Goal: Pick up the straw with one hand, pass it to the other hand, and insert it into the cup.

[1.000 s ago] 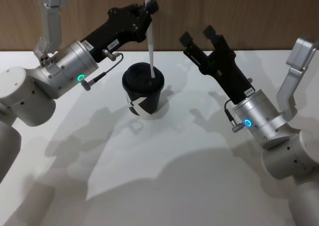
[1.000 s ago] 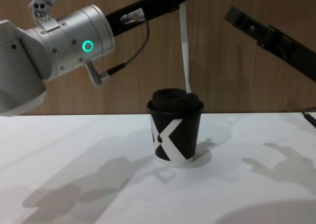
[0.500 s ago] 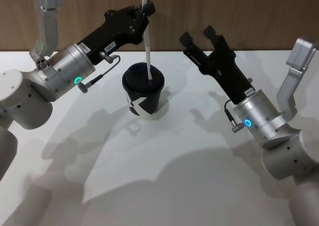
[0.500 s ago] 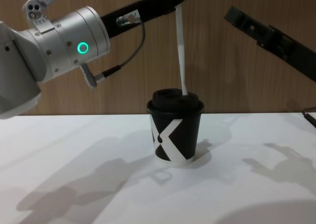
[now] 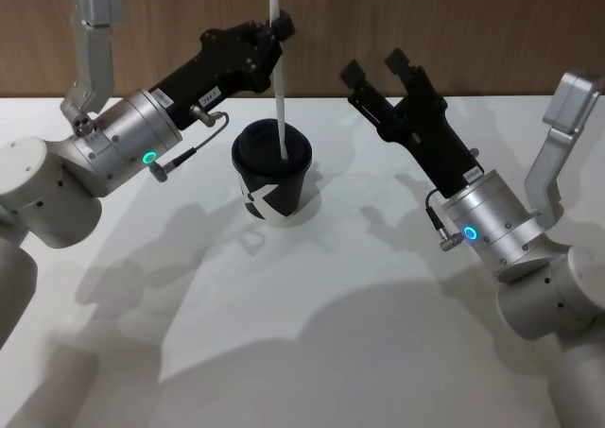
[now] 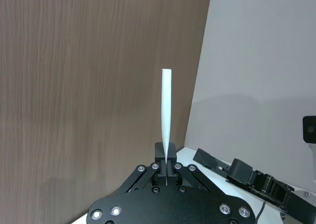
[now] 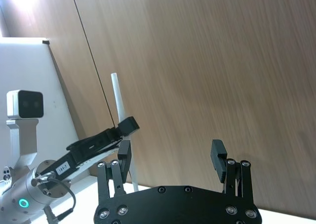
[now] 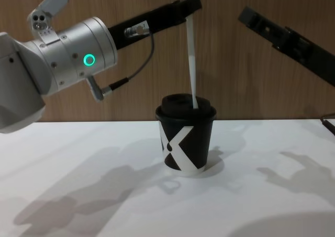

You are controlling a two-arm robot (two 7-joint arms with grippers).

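Note:
The black cup (image 5: 274, 190) with a white X mark and a domed lid stands on the white table (image 5: 312, 352); it also shows mid-table in the chest view (image 8: 186, 143). My left gripper (image 5: 277, 22) is above the cup, shut on the upper part of the white straw (image 5: 280, 88). The straw (image 8: 191, 54) hangs nearly upright and its lower end meets the lid's top. In the left wrist view the straw (image 6: 166, 110) rises from the shut left gripper (image 6: 166, 159). My right gripper (image 5: 373, 66) stands open and empty to the cup's right, raised above the table.
A wooden wall (image 5: 454, 22) runs behind the table. In the right wrist view the open right gripper (image 7: 170, 157) faces the left gripper (image 7: 129, 125) and the straw (image 7: 118, 105). My right arm's black forearm (image 8: 285, 35) crosses the upper right of the chest view.
My left gripper has shifted the straw a little to the left, and its lower end has moved from the lid's right edge toward the middle and sunk lower. The right arm stayed still.

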